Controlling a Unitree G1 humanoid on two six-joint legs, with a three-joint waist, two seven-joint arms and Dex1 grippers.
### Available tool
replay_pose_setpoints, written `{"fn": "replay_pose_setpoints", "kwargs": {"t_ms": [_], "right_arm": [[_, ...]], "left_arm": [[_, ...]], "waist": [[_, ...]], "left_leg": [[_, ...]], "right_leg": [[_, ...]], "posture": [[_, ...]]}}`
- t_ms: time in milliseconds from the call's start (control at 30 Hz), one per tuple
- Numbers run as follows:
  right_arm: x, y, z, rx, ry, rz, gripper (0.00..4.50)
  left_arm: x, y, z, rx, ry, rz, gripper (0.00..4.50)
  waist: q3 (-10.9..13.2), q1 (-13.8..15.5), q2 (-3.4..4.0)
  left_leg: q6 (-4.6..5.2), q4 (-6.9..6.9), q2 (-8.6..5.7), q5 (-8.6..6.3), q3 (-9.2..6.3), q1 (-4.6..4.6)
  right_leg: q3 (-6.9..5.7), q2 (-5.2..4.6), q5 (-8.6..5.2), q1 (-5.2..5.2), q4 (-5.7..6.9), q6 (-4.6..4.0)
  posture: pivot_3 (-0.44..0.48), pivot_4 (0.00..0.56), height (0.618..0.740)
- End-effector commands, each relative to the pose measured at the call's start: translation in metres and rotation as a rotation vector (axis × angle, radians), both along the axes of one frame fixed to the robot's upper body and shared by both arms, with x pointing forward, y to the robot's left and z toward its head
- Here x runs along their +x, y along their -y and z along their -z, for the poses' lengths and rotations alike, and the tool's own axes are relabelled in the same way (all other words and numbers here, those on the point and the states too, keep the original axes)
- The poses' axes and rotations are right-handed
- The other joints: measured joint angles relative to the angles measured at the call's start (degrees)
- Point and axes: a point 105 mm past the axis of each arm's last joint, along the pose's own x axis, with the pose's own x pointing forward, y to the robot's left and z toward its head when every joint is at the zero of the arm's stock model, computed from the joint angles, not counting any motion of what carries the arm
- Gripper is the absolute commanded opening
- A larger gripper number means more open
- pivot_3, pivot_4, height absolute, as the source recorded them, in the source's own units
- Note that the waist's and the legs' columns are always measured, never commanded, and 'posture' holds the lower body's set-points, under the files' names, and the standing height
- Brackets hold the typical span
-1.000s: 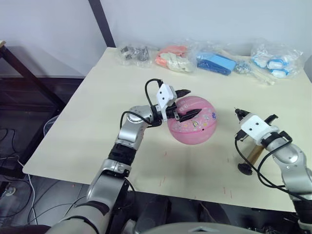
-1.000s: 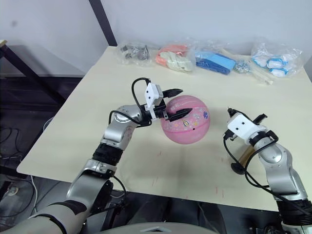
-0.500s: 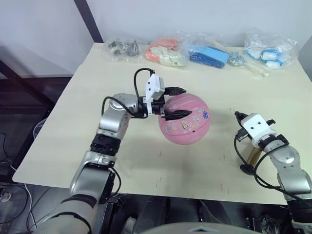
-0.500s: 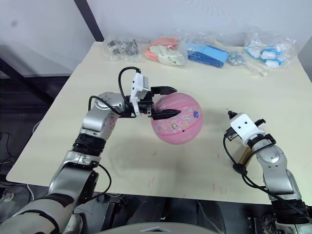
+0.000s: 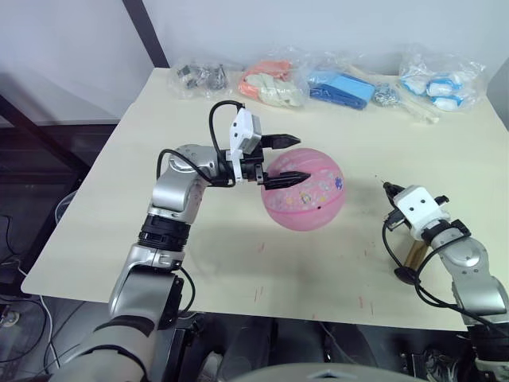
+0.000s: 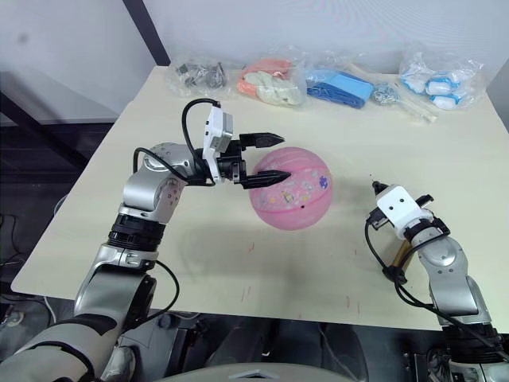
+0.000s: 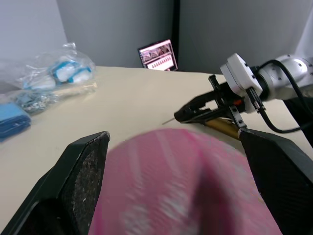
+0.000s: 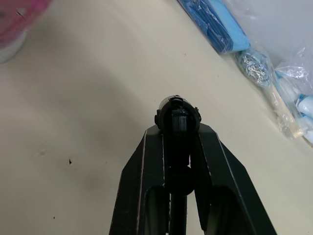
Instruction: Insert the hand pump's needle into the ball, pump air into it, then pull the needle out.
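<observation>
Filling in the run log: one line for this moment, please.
left pincer: open around ball | right pincer: shut on needle, apart from ball | pump: on table

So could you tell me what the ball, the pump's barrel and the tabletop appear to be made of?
The ball looks like soft pink rubber with a faintly ribbed, semi-gloss skin and printed cartoons. The hand pump has a brass-coloured barrel with a metallic shine, probably metal, with black ends that look plastic. The table seems to be pale laminate or painted wood, matte and lightly scuffed.
</observation>
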Motion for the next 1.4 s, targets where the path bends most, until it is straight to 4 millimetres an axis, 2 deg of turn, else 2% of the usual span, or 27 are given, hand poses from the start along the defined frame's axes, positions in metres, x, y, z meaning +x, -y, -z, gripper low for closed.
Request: {"fn": "replay_pose_setpoints", "kwargs": {"t_ms": [33,233,400,500,767,1000,1300,1400], "right_arm": [[0.001,0.008,-0.011,0.015,0.044,0.023,0.09],[0.002,0.018,-0.011,0.029,0.037,0.045,0.09],[0.006,0.025,-0.008,0.062,0.021,0.069,0.09],[0.009,0.029,-0.007,0.068,0.014,0.078,0.09],[0.016,0.038,-0.005,0.105,-0.004,0.124,0.09],[0.022,0.037,-0.008,0.14,-0.003,0.113,0.09],[0.011,0.037,-0.032,0.218,0.036,0.036,4.49],[-0.002,0.032,-0.045,0.279,0.06,-0.033,4.49]], "left_arm": [[-0.009,-0.004,-0.023,-0.043,0.073,0.037,4.5],[-0.03,-0.028,-0.021,-0.002,0.06,0.118,4.5],[-0.051,-0.063,-0.005,0.101,0.004,0.146,4.5],[-0.063,-0.077,0.004,0.143,-0.021,0.144,4.5],[-0.079,-0.093,0.012,0.144,-0.047,0.08,4.5],[-0.087,-0.097,0.017,0.12,-0.07,0.044,4.5],[-0.089,-0.102,0.018,0.101,-0.08,0.028,4.5],[-0.089,-0.105,0.02,0.099,-0.084,0.021,4.5]], "waist": [[0.0,-0.01,0.0],[0.01,-0.11,0.0],[0.04,-0.23,0.03],[0.05,-0.12,0.06],[0.06,-0.25,0.08],[0.07,-0.07,0.09],[0.08,-0.18,0.11],[0.08,-0.18,0.12]], "left_leg": [[0.0,0.03,0.0,0.0,0.0,0.0],[0.0,0.14,0.01,0.0,0.06,0.0],[-0.09,0.2,0.02,0.05,0.07,0.01],[-0.12,0.2,0.05,0.07,0.06,0.02],[-0.13,0.23,0.09,0.08,0.08,0.04],[-0.16,0.23,0.14,0.1,0.08,0.04],[-0.17,0.24,0.14,0.11,0.1,0.04],[-0.17,0.23,0.15,0.11,0.09,0.04]], "right_leg": [[0.0,0.0,0.0,0.0,0.04,0.0],[0.07,0.0,0.0,-0.07,0.31,-0.01],[0.12,0.03,-0.04,-0.23,0.65,-0.16],[0.11,0.08,0.03,-0.25,0.69,-0.49],[0.13,0.09,0.13,-0.26,0.73,-0.67],[0.13,0.15,0.18,-0.27,0.76,-0.76],[0.14,0.14,0.19,-0.27,0.76,-0.77],[0.13,0.14,0.19,-0.27,0.76,-0.77]], "posture": [[0.0,0.15,0.736],[0.0,0.15,0.736],[0.0,0.15,0.736],[0.0,0.15,0.736],[0.0,0.15,0.736],[0.0,0.15,0.736],[0.0,0.15,0.736],[0.0,0.15,0.736]]}}
